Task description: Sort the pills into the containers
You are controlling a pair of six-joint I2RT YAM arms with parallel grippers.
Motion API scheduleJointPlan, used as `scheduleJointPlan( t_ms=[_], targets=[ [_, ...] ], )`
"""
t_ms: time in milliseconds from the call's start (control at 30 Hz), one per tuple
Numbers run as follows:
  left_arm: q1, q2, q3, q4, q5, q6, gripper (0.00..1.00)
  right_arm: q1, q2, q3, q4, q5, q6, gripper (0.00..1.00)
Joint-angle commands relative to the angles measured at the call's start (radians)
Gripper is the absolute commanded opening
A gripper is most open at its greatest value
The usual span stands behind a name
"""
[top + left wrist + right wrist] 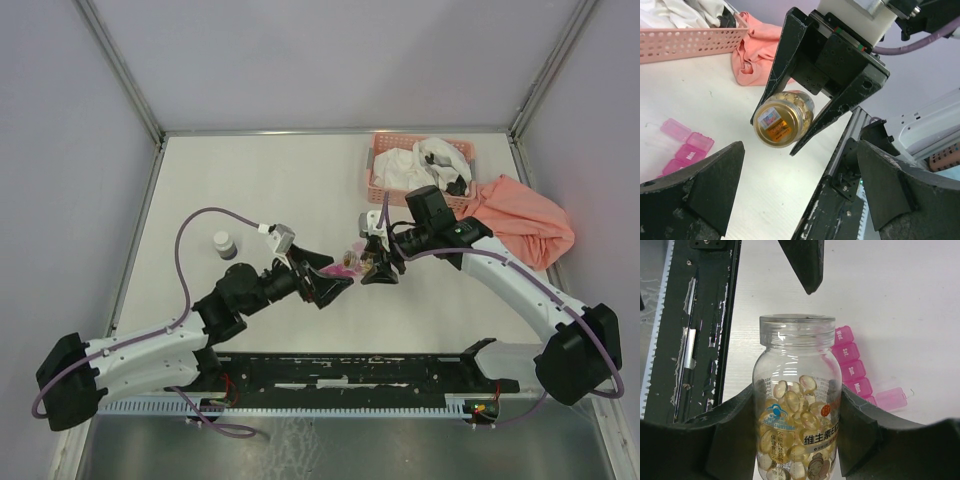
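Gripping firmly, the right tool is clamped on the clear plastic bottle of golden softgel capsules. And the left tool gapes wide apart, holding nothing. Down on the white table, the slim magenta-pink pill-organizer strip lies mid-scene, near the bottle.

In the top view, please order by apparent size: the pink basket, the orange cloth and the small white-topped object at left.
1. Orange cloth and pink basket: nearly alike, so unranked.
2. Small white-topped object: clearly smallest.
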Motion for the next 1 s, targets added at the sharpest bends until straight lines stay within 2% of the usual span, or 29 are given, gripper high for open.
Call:
scheduleJointPlan(
  t_ms=[0, 133, 367, 567, 700, 867, 967],
  targets=[
    [-0.003, -0.078, -0.055, 0.057, 0.022, 0.175, 0.99, -0.001, -0.020, 0.052, 0.003, -0.046, -0.019, 0.02],
    [-0.004, -0.120, -0.098, 0.113, 0.067, 0.319, 0.99, -0.003, -0.031, 0.050, -0.014, -0.076, -0.049, 0.02],
    [-0.003, -0.170, -0.143, 0.162, 0.264, 0.643, 0.99, -0.003, -0.050, 0.043, -0.056, -0.107, -0.129, 0.02],
    [-0.004, -0.209, -0.148, 0.170, 0.294, 0.925, 0.99, -0.002, -0.050, 0.035, -0.096, -0.116, -0.217, 0.02],
    [-0.004, -0.126, -0.072, 0.120, 0.337, 0.999, 0.99, -0.002, -0.053, 0.028, -0.102, -0.116, -0.240, 0.02],
    [-0.004, 0.016, 0.020, 0.076, 0.344, 1.021, 1.00, -0.001, -0.060, 0.026, -0.104, -0.109, -0.249, 0.02],
    [-0.003, 0.074, 0.048, 0.087, 0.336, 1.012, 0.94, -0.002, -0.061, 0.028, -0.109, -0.112, -0.254, 0.02]
  ],
)
